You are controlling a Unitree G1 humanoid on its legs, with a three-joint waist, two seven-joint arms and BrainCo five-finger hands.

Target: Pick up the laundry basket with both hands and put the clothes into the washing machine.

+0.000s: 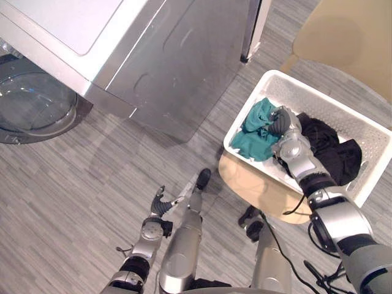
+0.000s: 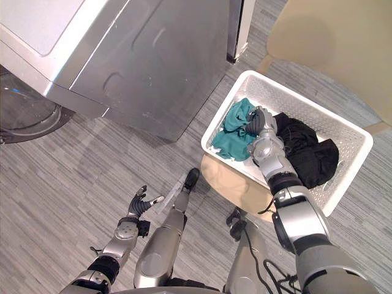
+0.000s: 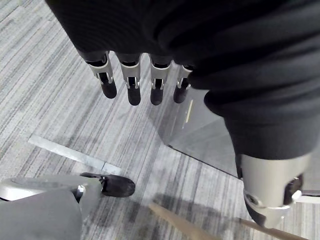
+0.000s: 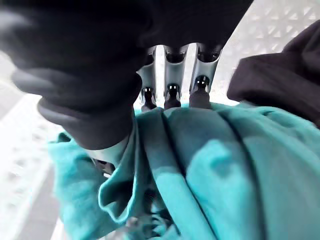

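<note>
Right hand clutches teal garment inside basket.

Grey striped floor, washing machine standing on it, round tan chair carrying white laundry basket

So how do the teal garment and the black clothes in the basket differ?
The teal garment lies at the end of the white laundry basket nearer the washing machine; the black clothes fill the other end. The right robot hand is on the teal garment, not on the black clothes. Both lie crumpled inside the laundry basket.
</note>
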